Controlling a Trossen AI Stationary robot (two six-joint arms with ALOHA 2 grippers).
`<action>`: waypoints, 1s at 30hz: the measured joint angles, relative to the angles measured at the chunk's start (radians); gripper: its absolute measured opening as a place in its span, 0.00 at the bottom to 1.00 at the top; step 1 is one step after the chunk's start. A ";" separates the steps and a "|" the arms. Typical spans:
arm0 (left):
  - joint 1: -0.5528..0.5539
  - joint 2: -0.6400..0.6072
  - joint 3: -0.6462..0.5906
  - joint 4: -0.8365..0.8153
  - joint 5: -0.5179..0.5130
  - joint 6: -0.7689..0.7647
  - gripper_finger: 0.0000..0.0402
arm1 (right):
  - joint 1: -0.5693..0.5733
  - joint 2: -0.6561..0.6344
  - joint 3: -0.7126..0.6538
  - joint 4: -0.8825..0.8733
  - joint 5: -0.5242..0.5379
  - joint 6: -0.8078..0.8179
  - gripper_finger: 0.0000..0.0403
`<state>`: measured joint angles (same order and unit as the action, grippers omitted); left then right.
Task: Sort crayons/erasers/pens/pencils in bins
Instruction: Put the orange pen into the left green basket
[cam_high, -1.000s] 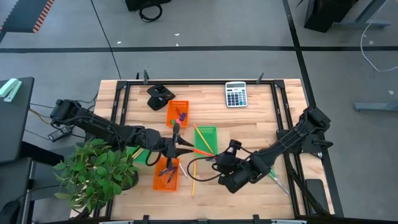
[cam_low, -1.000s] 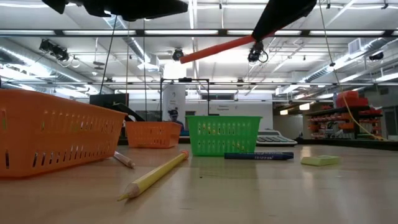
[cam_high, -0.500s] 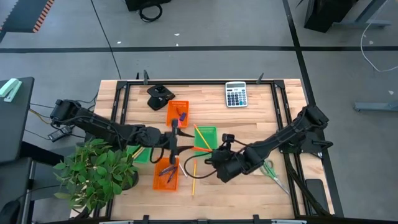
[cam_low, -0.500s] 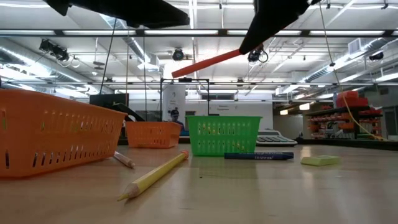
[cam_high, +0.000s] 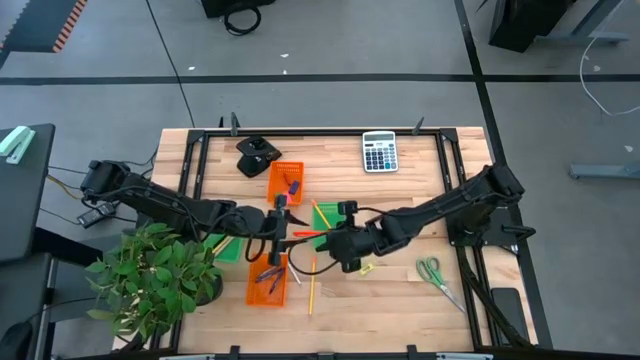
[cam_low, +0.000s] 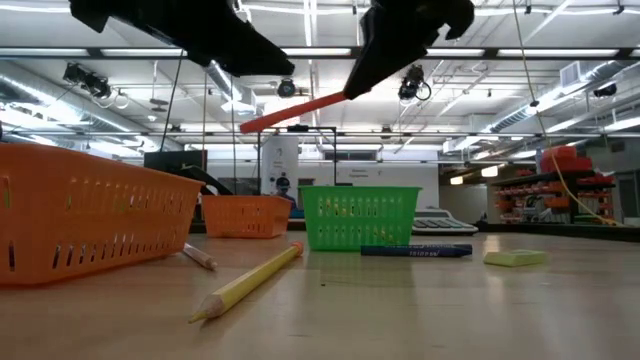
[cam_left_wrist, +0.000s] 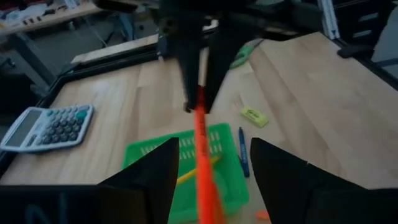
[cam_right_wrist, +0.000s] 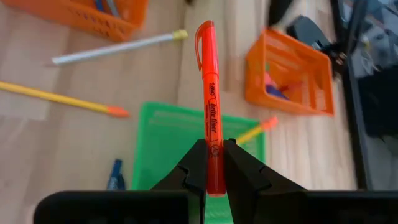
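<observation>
— On the left? 
— Left gripper (cam_high: 281, 235) with fingers half open, the end of a highlighter between them, hovering by the near orange bin (cam_high: 268, 281).
— In the middle?
— Green bin (cam_high: 334, 212) holding a yellow pencil (cam_right_wrist: 255, 130); above it, that orange highlighter (cam_right_wrist: 209, 102) in mid-air, pointing toward the left gripper.
— On the right?
— Right gripper (cam_high: 335, 240) clamped on that highlighter's end. Blue pen (cam_low: 415, 251) flat on the table (cam_high: 400, 290).

In the low view both arms are cut off at the top edge. The orange highlighter (cam_left_wrist: 203, 134) blurs toward the left wrist view's bottom edge, and the calculator (cam_left_wrist: 45, 126) keys are unreadable.
</observation>
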<state>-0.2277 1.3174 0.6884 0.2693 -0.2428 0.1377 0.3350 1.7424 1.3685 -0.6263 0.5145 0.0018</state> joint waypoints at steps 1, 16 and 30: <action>0.007 0.000 0.000 -0.001 0.000 -0.006 0.53 | -0.008 0.000 0.000 0.017 -0.022 -0.013 0.11; 0.170 0.000 0.000 -0.078 0.136 0.025 0.58 | -0.143 0.000 0.000 0.145 -0.107 -0.206 0.11; 0.218 0.000 0.000 -0.106 0.130 0.051 0.55 | -0.204 0.000 0.001 0.206 -0.160 -0.239 0.11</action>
<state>-0.0099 1.3174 0.6884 0.1630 -0.1127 0.1891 0.1311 1.7428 1.3697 -0.4202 0.3548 -0.2367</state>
